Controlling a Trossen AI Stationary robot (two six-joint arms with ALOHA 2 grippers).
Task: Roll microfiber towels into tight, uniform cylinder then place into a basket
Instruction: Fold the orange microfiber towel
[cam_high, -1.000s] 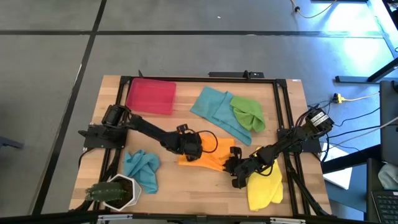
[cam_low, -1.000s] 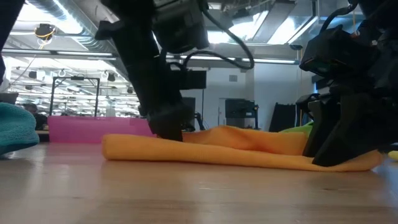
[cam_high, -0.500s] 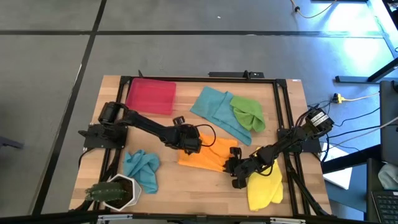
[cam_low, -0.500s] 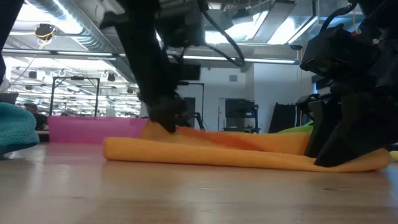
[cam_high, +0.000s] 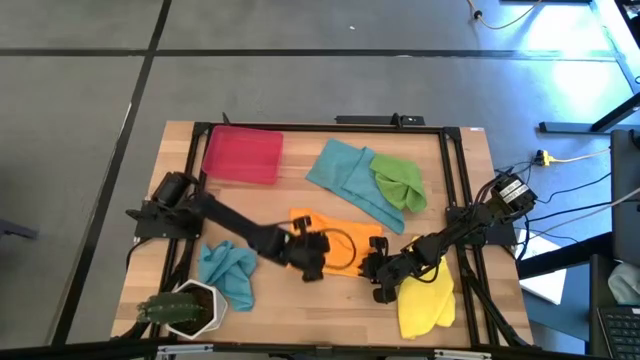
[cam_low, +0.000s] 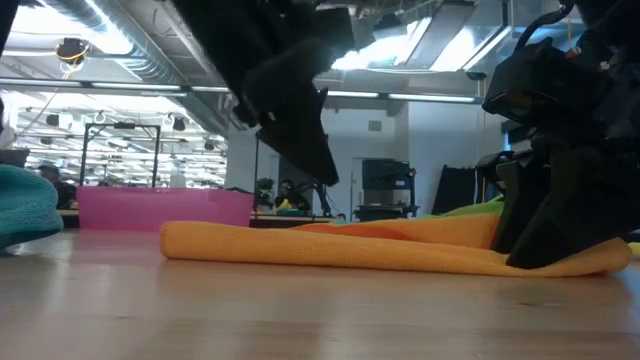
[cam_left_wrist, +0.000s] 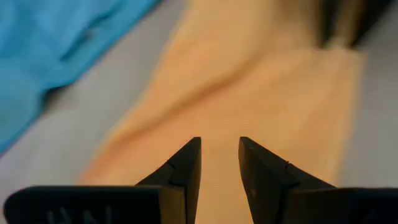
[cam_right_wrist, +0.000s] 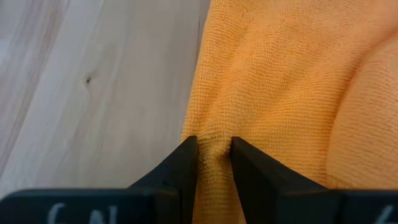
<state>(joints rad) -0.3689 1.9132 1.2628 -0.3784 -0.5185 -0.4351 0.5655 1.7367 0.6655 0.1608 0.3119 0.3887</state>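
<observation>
At the table's left edge, a white hexagonal pot with a plant is seen at the near corner, and a crumpled teal-blue towel lies just beside it. The red basket is placed at the far left of the table and nothing is seen inside it.

Toward the middle, the left gripper is held above the orange towel, raised clear of the cloth in the low view. Its fingers are parted by a narrow gap and nothing is clamped between them. The orange towel is laid out near the table's centre as a long flattened strip, and in the low view it is seen folded over on itself, lying flat on the wood.

Behind the orange towel, a second teal-blue towel is spread flat, and a green towel is bunched on its right part, overlapping it.

Further right, the right gripper is lowered onto the right end of the orange towel. Its fingers are part open at the orange cloth, which is seen bunched between the two tips. In the high view this gripper is found at the strip's right edge. A yellow towel is heaped just beside it, at the near right of the table.
</observation>
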